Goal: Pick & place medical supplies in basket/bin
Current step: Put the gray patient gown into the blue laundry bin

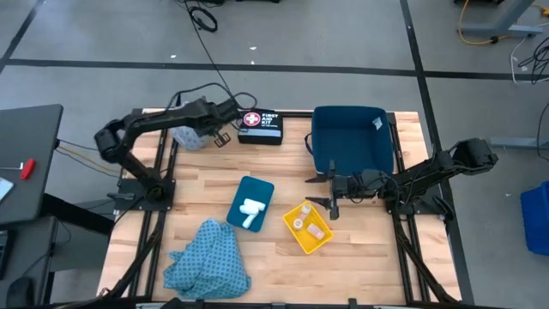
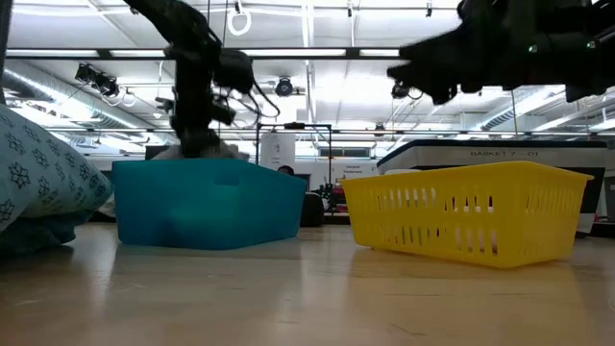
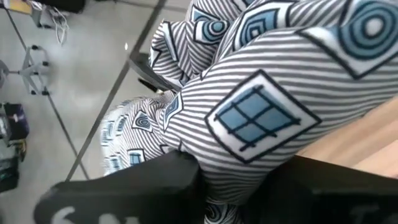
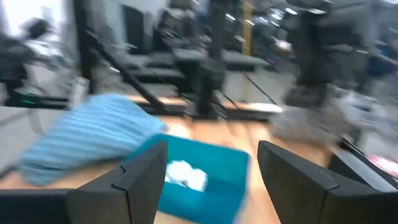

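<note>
Left fingers (image 3: 186, 186) clamped on patterned cloth (image 1: 190, 136), at counter (image 1: 360, 257) 10 o'clock corner, partly over edge. Right gripper (image 1: 328, 190) fingers apart, empty, hovering just past yellow basket (image 1: 296, 240), 1 o'clock of it.

Big blue bin (image 1: 347, 142) lies 3 o'clock of left gripper, first aid pouch (image 1: 261, 126) between; lift clear over it.

Second cloth (image 1: 208, 262) at 7 o'clock. White rolls (image 1: 251, 210) in teal tray (image 1: 244, 190); vials (image 1: 310, 225) in yellow basket, right arm nearer.

Grey concrete floor (image 1: 103, 34) around my table, dark tape lines across it. Ceiling strip lights (image 2: 317, 91) on, cables (image 1: 202, 17) loose.
</note>
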Controlling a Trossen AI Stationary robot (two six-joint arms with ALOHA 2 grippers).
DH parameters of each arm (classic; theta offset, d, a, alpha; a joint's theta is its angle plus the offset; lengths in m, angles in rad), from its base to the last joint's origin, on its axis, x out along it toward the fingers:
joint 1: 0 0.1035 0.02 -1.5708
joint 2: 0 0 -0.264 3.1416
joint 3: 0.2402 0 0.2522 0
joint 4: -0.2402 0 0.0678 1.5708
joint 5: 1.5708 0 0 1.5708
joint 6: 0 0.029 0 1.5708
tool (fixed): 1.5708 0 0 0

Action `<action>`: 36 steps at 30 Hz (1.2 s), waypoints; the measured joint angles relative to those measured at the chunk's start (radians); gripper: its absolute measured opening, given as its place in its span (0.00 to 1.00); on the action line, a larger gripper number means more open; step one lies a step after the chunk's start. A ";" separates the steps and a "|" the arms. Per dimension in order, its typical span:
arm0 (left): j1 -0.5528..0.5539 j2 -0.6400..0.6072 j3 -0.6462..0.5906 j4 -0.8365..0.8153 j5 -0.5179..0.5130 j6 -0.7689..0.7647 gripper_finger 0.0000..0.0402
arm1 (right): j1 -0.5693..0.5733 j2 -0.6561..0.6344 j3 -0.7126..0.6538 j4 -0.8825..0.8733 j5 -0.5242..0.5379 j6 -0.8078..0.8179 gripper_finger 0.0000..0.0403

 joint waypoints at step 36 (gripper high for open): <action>-0.062 -0.057 0.334 0.055 -0.021 0.237 0.12 | 0.001 -1.152 -0.227 -0.854 0.042 0.114 0.64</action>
